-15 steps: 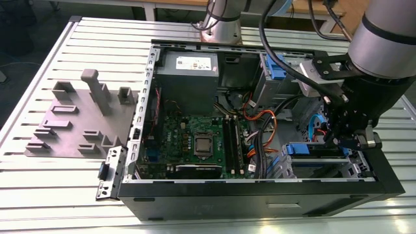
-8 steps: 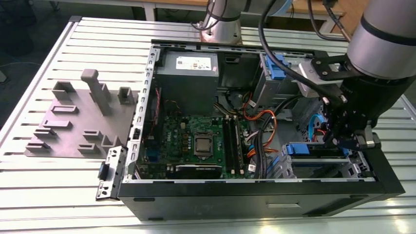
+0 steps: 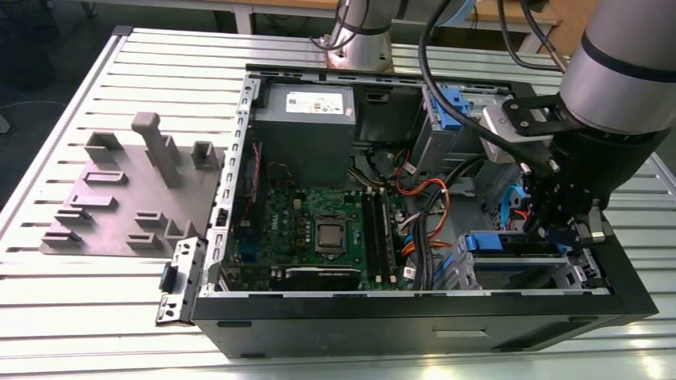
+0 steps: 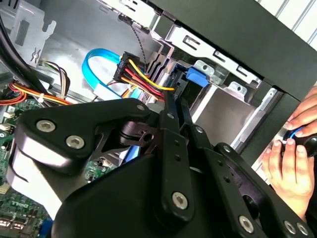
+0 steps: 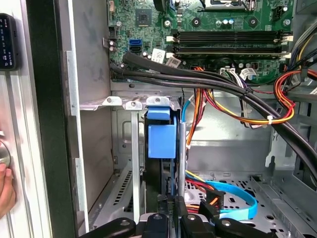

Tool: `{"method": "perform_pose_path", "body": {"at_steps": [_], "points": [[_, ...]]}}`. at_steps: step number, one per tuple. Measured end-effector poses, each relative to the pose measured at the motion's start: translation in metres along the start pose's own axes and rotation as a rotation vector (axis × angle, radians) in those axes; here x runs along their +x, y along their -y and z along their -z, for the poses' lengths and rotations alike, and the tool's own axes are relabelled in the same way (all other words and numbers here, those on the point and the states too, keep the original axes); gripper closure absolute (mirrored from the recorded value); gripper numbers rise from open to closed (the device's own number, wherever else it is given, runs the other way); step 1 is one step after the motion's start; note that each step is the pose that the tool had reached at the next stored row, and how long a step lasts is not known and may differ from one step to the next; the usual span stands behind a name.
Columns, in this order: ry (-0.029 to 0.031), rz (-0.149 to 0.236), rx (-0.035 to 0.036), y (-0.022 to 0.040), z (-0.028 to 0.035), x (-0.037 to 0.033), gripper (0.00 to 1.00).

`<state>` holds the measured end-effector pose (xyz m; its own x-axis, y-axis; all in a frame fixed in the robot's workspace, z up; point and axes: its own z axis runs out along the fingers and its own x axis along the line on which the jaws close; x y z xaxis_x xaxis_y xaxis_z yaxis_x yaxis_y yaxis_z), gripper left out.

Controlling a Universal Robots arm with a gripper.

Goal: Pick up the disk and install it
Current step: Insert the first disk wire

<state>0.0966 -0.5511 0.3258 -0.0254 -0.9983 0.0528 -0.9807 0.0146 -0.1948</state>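
Note:
The disk (image 5: 161, 140) stands on edge inside the lower metal drive cage (image 5: 126, 104) of the open computer case, its blue carrier handle at the far end. In the exterior view the blue handle (image 3: 496, 241) sits in the cage at the case's front right corner. My gripper (image 5: 173, 210) is right behind the disk, its black fingers (image 4: 171, 114) close together on the disk's rear edge. The gripper (image 3: 565, 231) reaches down into the case at the exterior view's right.
Black and coloured cable bundles (image 5: 233, 94) and a blue flat cable (image 5: 233, 196) run close beside the cage. Another blue-tabbed drive (image 3: 452, 101) sits in the upper cage. A grey slotted holder (image 3: 127, 198) lies left of the case. A person's hand (image 4: 292, 163) rests outside the case wall.

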Motion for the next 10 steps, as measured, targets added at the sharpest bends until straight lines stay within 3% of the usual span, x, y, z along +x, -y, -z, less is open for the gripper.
{"method": "perform_pose_path", "body": {"at_steps": [10], "points": [[0.0004, 0.0, -0.0001, -0.0002, -0.001, -0.0001, 0.84]]}}
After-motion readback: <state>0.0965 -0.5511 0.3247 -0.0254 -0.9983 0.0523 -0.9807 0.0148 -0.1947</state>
